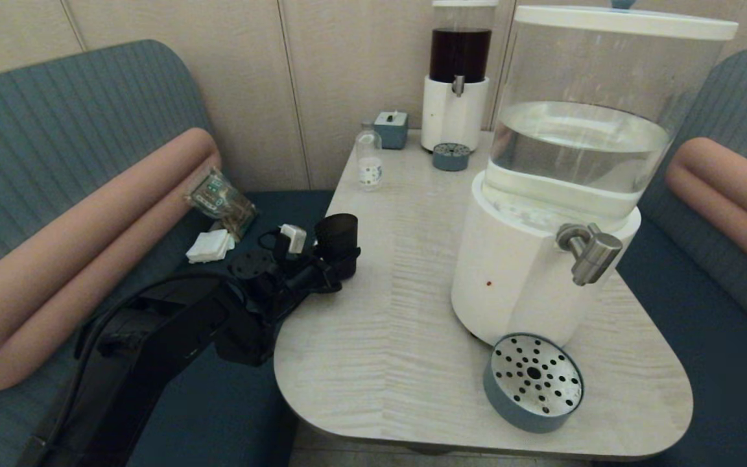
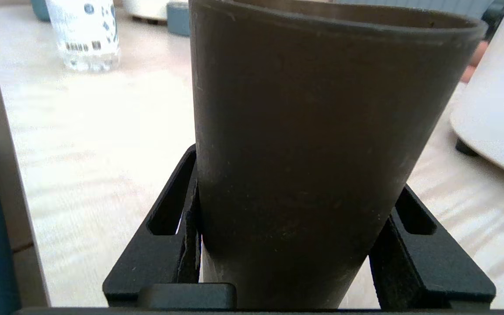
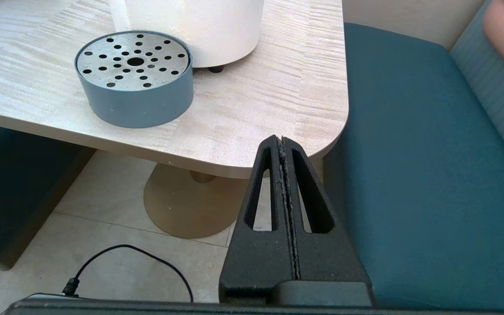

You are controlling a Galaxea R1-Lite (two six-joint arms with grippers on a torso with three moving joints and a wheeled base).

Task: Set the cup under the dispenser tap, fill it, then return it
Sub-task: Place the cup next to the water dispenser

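So the left hand is clamped on the one black cup, a finger on each side low down, at the left edge of the bench; its bottom is hidden in both views. The right hand sits pinched shut, empty, off the bench's near corner. Two dispensers: the big one's tap is well apart from the cup, with a round drain tray below it; the smaller dark-liquid dispenser has its own little tray. One clear bottle stands beyond the cup.
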